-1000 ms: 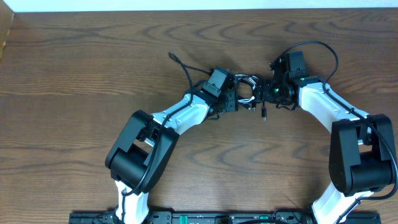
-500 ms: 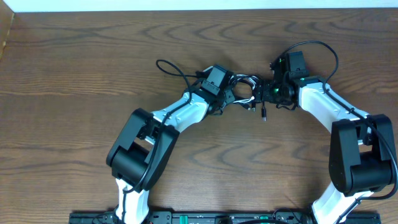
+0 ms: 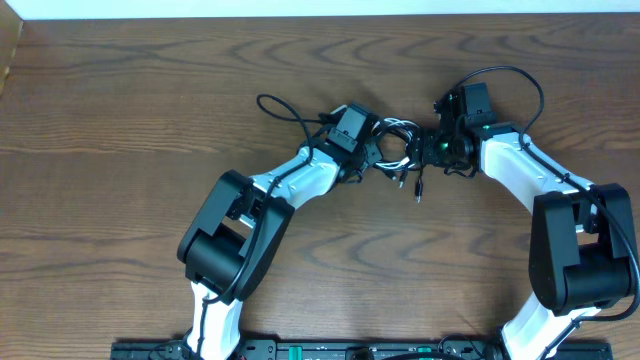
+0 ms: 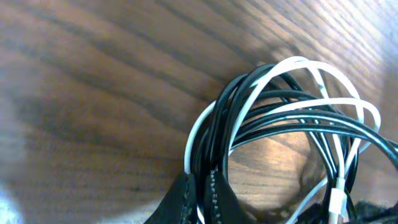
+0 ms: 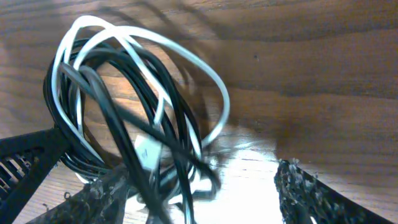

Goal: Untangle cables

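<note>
The cables [image 3: 398, 140], one black and one white, lie as a tangled coil between my two grippers at the table's centre. My left gripper [image 3: 378, 156] is shut on black and white strands at the coil's left side; in the left wrist view the cables [image 4: 280, 112] rise from its closed fingertips [image 4: 189, 198]. My right gripper [image 3: 426, 150] stands open on the coil's right side. In the right wrist view the cables [image 5: 124, 93] loop in front of it, and some strands hang beside its left finger [image 5: 99, 194]. My left arm's black wiring [image 3: 272, 103] loops off to the left. A plug end [image 3: 418, 192] dangles below the coil.
Brown wooden table [image 3: 120, 170] all around. Thick black arm wiring [image 3: 515, 78] arches over the right arm. The table's far edge meets a white strip [image 3: 320, 8] at the top.
My left gripper has closed onto the coil's strands. The left arm's black wiring has swung left and curled into a loop. The dangling plug has shifted slightly left. The right arm has held still.
</note>
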Action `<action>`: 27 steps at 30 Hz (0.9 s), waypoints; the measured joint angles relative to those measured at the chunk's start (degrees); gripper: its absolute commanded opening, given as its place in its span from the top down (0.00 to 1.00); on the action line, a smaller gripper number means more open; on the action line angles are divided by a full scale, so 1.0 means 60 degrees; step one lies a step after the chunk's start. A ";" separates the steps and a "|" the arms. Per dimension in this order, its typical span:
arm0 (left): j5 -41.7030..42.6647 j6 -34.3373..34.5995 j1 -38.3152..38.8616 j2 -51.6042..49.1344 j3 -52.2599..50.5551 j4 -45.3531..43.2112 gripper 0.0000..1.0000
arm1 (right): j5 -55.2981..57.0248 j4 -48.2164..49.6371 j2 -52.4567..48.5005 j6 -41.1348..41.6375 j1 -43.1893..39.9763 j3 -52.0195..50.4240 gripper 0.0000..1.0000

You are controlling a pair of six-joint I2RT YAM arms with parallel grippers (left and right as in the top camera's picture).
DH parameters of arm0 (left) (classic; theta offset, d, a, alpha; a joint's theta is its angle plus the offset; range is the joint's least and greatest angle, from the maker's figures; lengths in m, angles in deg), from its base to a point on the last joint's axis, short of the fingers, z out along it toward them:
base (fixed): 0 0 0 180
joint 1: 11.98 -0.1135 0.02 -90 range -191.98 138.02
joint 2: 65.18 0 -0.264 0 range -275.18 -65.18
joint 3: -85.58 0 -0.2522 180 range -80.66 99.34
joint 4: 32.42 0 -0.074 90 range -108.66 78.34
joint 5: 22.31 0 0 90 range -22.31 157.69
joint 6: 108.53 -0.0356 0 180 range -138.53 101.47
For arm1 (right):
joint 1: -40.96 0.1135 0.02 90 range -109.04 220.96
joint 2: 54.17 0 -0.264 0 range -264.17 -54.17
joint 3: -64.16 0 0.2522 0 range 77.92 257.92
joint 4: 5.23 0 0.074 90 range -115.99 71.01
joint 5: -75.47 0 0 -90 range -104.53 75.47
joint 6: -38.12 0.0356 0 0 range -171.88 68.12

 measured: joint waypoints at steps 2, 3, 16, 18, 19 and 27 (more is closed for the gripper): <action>0.0113 -0.0637 -0.0047 0.0044 -0.0022 -0.0033 0.93 | 0.0000 -0.0036 0.0000 0.0000 0.0000 0.0000 0.29; 0.0138 -0.1071 -0.0066 0.0109 -0.0055 0.0004 0.93 | -0.0004 -0.0076 0.0000 -0.0004 0.0000 0.0000 0.29; 0.2779 -0.2681 -0.0135 0.2889 -0.0368 -0.0499 0.93 | 0.0004 -0.0098 0.0000 -0.0004 0.0047 0.0000 0.27; 0.3555 -0.2677 -0.0135 0.2940 -0.0368 -0.0739 0.93 | -0.0004 -0.0062 0.0000 -0.0004 0.0091 0.0000 0.27; 0.3905 -0.2670 -0.0138 0.2929 -0.0368 -0.0882 0.93 | -0.0004 -0.0029 0.0000 -0.0004 0.0113 0.0000 0.27; 0.6699 -0.1559 -0.0616 0.2863 -0.0379 -0.2783 0.92 | -0.0193 0.0455 0.0000 0.0000 0.0127 -0.0004 0.27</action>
